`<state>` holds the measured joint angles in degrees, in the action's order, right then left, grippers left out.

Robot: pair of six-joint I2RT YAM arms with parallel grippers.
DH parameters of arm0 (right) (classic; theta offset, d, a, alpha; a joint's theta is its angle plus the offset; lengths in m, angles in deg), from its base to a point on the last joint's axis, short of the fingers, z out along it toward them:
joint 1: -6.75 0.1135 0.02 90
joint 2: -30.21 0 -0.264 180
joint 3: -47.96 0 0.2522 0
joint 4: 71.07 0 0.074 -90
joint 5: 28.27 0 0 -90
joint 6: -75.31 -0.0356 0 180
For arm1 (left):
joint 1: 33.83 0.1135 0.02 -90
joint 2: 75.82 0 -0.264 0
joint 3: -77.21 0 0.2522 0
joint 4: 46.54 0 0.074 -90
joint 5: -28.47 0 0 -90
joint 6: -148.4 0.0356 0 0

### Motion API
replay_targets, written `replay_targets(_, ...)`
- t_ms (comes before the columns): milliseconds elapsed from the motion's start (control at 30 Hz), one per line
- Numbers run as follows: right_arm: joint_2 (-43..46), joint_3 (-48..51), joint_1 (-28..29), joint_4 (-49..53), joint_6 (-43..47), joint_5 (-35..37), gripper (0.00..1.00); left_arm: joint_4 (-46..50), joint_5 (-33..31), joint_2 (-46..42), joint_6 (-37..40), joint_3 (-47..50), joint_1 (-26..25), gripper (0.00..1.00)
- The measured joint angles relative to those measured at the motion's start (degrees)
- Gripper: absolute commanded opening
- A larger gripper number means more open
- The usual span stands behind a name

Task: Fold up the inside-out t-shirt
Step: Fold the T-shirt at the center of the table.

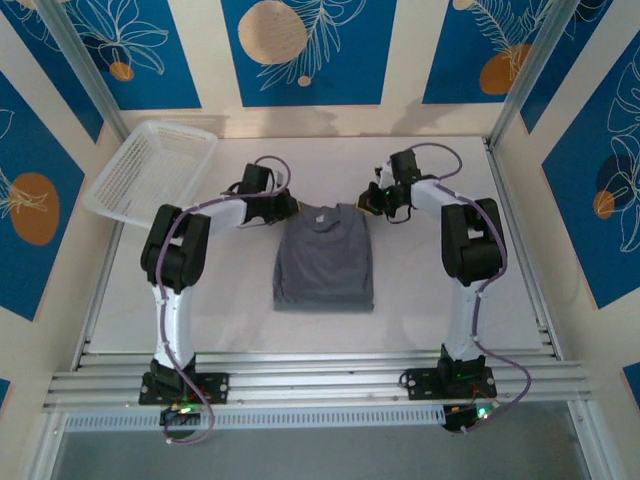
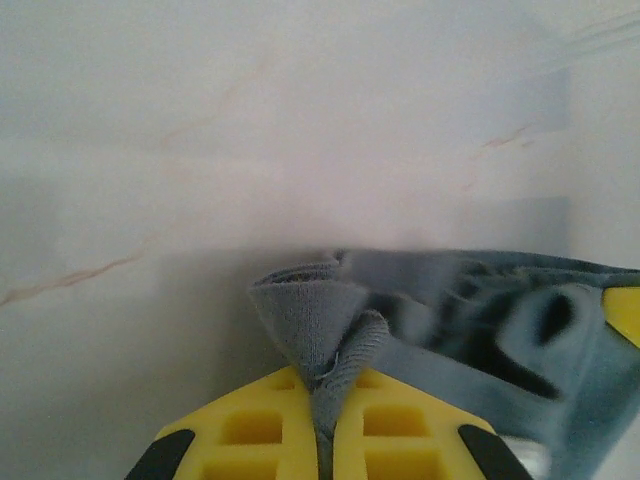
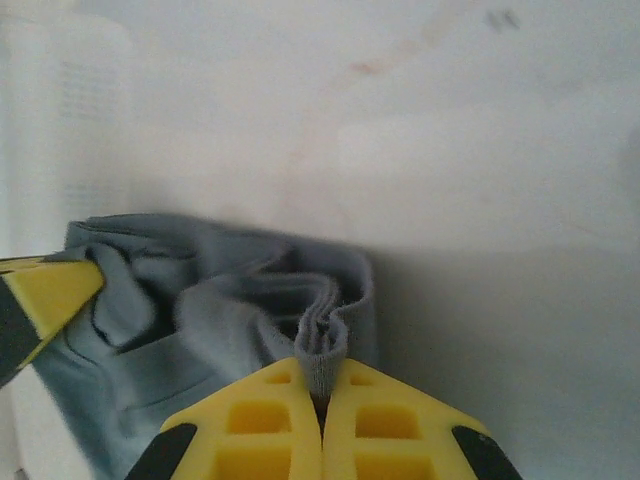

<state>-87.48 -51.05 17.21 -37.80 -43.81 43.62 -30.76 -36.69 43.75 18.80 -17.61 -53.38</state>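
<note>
T-shirt [image 1: 324, 258] lay as narrow rectangle. Left gripper [image 2: 325, 395] and right gripper [image 3: 322, 385] each pinched collar-end corner. Lengthwise fold in hand; next move likely needed level, joint carry toward hem.

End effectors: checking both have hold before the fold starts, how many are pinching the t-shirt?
2. The left end effector pinches the far left corner of the grey t-shirt; the right end effector pinches its far right corner. Both are shut on cloth.
</note>
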Motion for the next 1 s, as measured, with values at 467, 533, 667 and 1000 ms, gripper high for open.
replay_targets(467, 34.25, 9.01, 1.92, -15.54, 0.59, -9.16, 0.00, -11.02, 0.24, -38.60, -1.53, 14.40, 0.42, 0.00)
replay_targets(533, 34.95, 16.72, 2.71, -18.71, 0.20, -9.92, 0.00, -12.33, 0.31, -38.42, -2.03, 21.05, -0.92, 0.00)
replay_targets(667, 30.80, 32.48, 4.22, -20.46, -1.31, -10.29, 0.00, -12.04, 0.85, -33.05, -4.66, 34.34, -3.23, 0.00)
replay_targets(1000, 36.61, 40.17, 5.40, -19.87, -2.03, -6.36, 0.00, -6.67, -4.33, -35.52, -0.72, 35.58, -6.14, 0.00)
